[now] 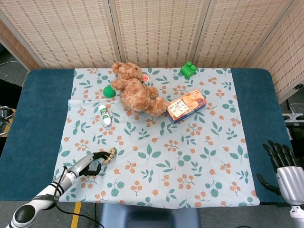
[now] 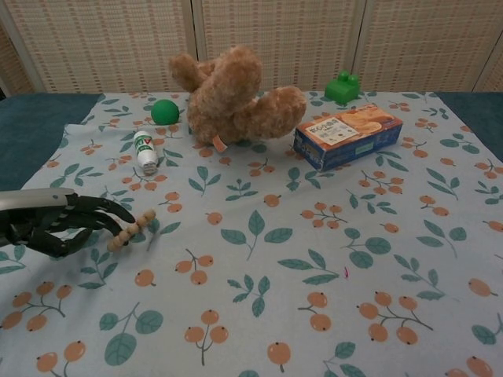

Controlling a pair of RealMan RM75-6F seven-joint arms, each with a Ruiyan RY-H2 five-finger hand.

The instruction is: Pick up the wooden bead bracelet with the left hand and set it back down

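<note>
Round tan wooden bead bracelet [image 2: 130, 229] hangs edge-on from curled black left hand [image 2: 59, 224] over leaf-print cloth surface [image 2: 314, 259]; thumb stands apart from the fingers. Right hand [image 1: 280, 164] empty, fingers spread.

I'm seeing a tan bead bracelet [image 2: 130, 229] hanging from my left hand's fingers, over a leaf-and-orange-berry patterned cloth [image 2: 330, 259].

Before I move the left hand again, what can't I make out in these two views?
- Wooden bead bracelet: in both views only a short run of beads shows; the left hand covers the rest, so its grip and any contact with the tablecloth are unclear.
- Right hand: cut off by the head view's edge, absent from the chest view.
- Small white bottle: label too small to read.
</note>
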